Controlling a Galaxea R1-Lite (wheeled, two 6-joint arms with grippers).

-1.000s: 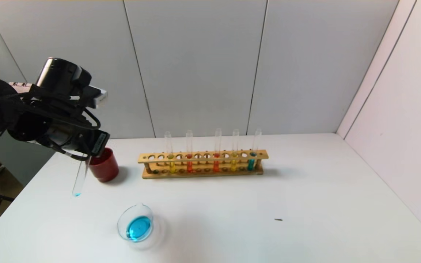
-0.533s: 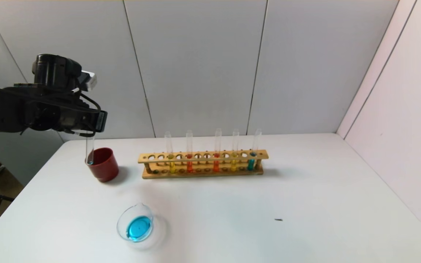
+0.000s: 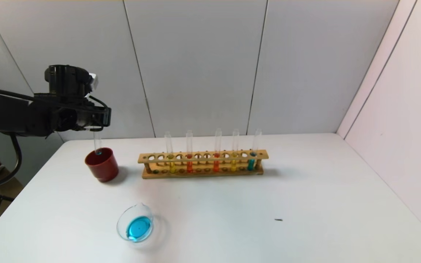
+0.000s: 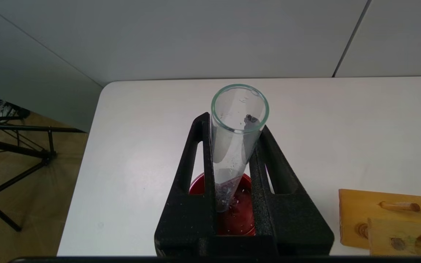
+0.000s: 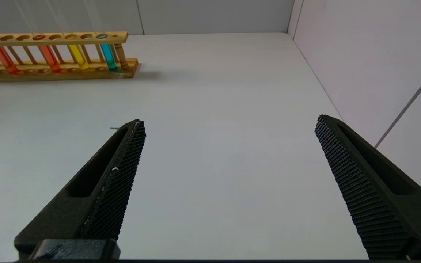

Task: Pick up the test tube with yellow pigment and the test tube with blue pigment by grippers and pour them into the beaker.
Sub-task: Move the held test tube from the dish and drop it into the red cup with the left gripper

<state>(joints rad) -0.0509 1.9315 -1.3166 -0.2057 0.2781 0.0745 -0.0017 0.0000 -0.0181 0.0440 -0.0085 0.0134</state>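
The left gripper (image 4: 232, 160), matte black with grainy wedge-shaped fingers, clamps a slim clear glass blue tube (image 4: 236, 142), nearly empty, upright over a dark red plastic cup (image 3: 101, 164). Right of the cup stands a wooden rack (image 3: 203, 163) holding five tubes, two of them yellow. Nearer than the cup, a low glass beaker (image 3: 136, 227) holds blue liquid on the white bench (image 3: 305, 204). The right gripper (image 5: 232, 182) hangs wide open above the bench, well right of the rack.
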